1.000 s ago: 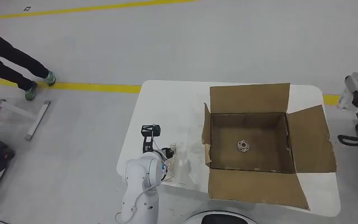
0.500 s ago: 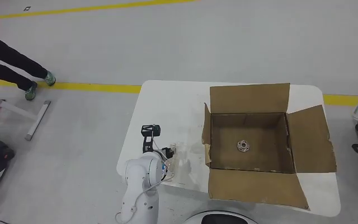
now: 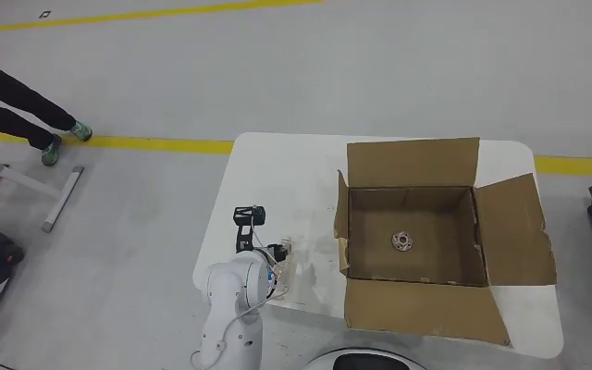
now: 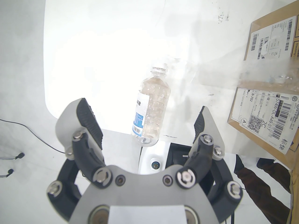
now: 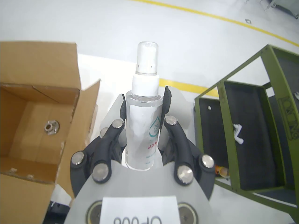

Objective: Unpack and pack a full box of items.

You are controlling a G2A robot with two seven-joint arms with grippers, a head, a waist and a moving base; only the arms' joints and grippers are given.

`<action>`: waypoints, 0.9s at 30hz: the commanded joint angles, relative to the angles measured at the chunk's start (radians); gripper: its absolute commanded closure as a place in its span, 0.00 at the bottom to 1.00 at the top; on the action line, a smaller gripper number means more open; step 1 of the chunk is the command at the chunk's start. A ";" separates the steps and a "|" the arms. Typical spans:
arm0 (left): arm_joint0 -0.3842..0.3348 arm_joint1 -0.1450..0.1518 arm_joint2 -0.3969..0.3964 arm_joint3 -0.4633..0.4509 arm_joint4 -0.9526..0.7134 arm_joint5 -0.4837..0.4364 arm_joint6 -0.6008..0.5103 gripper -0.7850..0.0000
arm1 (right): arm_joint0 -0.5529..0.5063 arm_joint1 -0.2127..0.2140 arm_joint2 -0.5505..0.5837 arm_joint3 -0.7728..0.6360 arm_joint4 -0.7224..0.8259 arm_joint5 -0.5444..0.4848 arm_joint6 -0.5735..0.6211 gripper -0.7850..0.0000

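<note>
The left claw (image 4: 143,114) hangs wide open over a clear plastic water bottle (image 4: 151,108). It lies beside the brown cardboard box (image 3: 413,162), near the white table's (image 3: 277,166) edge. The right claw (image 5: 144,99) squeezes a clear spray bottle (image 5: 143,122) beside the box.

Open cardboard box, two bottles outside.
The box (image 3: 412,163) holds one small metal fitting (image 3: 401,240); a clear water bottle (image 4: 151,115) lies on the table (image 4: 93,36) nearby; the right gripper (image 5: 144,100) clamps a spray bottle (image 5: 143,120).
</note>
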 commanded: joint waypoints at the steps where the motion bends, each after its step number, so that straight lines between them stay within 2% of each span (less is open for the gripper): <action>1: 0.000 0.000 0.000 0.000 0.000 0.000 0.000 0.00 | -0.050 -0.005 -0.024 0.016 -0.029 -0.010 -0.002 1.00; 8: 0.000 0.000 0.000 0.000 0.000 0.000 0.000 0.00 | -0.242 -0.033 -0.155 0.045 -0.104 0.056 -0.050 1.00; 12: 0.000 0.000 0.000 0.000 0.000 0.000 0.000 0.00 | -0.298 -0.045 -0.229 0.073 -0.110 0.102 -0.081 1.00; 19: 0.000 0.000 0.000 0.000 0.000 0.000 0.000 0.00 | -0.266 -0.050 -0.311 0.146 -0.132 0.133 -0.097 1.00; 27: 0.000 0.000 0.000 0.000 0.000 0.000 0.000 0.00 | -0.226 -0.051 -0.353 0.201 -0.117 0.106 -0.106 1.00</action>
